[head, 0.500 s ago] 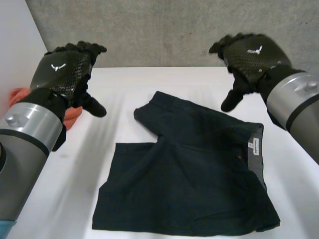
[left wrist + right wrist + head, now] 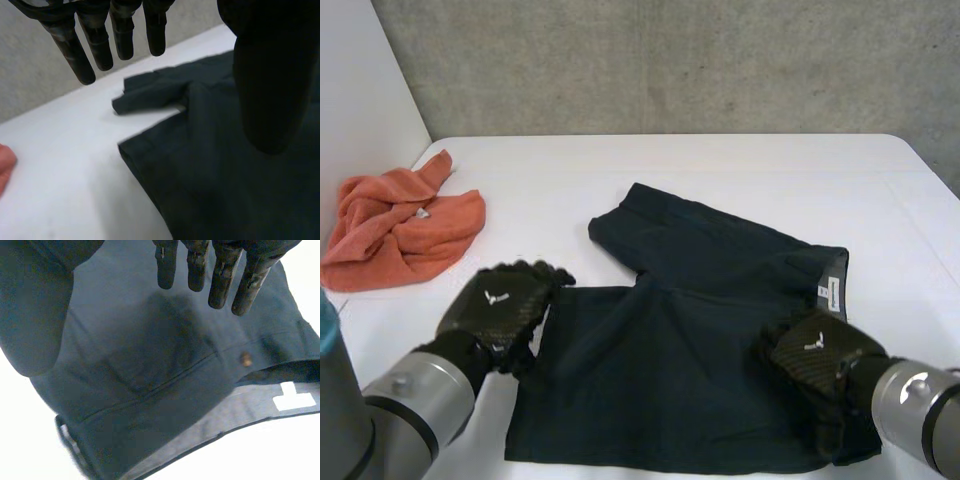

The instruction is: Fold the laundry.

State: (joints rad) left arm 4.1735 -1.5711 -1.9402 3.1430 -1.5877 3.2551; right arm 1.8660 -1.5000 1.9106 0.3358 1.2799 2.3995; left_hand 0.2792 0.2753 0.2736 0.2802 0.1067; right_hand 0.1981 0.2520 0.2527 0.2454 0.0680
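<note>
Desk (image 2: 720, 170), white, carries dark shorts (image 2: 690, 340) spread flat at its middle, one leg reaching toward the far side, and a crumpled orange cloth (image 2: 400, 230) well apart near the left edge. Left hand (image 2: 500, 310) sits low at the shorts' left edge by the leg hem, its fingers (image 2: 122, 42) straight and wide of the thumb, holding nothing. Right hand (image 2: 820, 360) is over the waistband end on the right, its fingers (image 2: 222, 280) likewise straight and spread, near a small button (image 2: 245, 359) and a white label (image 2: 294, 396).
</note>
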